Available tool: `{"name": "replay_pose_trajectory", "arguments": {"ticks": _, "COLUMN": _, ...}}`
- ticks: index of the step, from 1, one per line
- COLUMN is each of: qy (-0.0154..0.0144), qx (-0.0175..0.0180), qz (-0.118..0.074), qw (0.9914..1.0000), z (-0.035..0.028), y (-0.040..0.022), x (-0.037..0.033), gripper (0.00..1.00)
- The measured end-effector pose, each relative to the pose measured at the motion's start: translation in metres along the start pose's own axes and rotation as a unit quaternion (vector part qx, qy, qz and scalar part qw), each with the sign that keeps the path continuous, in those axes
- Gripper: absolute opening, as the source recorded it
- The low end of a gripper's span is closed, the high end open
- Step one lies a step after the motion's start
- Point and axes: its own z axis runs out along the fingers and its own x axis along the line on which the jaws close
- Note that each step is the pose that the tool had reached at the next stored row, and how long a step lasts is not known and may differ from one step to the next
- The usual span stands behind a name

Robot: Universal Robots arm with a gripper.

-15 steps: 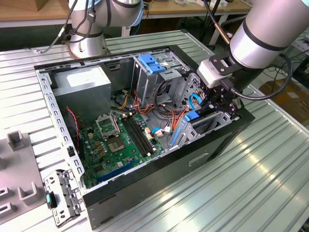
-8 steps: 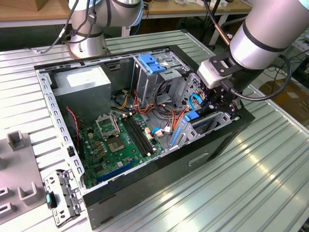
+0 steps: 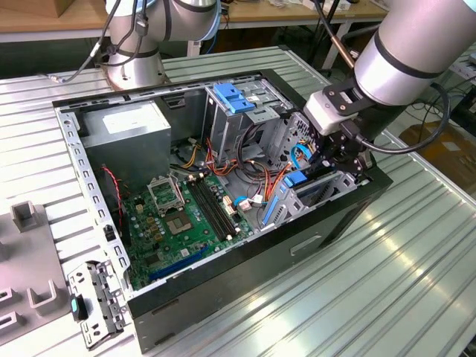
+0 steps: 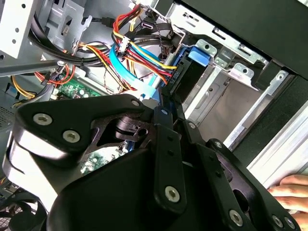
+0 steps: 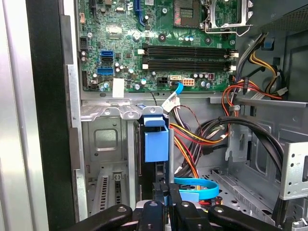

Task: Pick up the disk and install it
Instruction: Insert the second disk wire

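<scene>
Ribbed silver aluminium worktable (image 3: 387,282), light glare on slats. Long wooden bench (image 3: 44,18) behind, against far edge. Brown floor patch (image 3: 446,149) at exterior view's right. Grey plastic fixture blocks (image 3: 26,216) on worktable, exterior view's left.

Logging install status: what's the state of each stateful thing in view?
computer case: open, side panel off
disk: on edge in the drive bay, gripped
gripper: jaws shut on the disk
memory slots: empty
</scene>
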Motion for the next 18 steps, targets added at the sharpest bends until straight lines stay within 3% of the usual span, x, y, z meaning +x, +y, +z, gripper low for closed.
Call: {"name": "replay_pose_trajectory", "arguments": {"ticks": 18, "qy": -0.0009, "qx": -0.0010, "qz": -0.005, "qw": 0.99998, "z": 0.0079, "y": 0.0011, "x": 0.0006, "gripper": 0.17}}
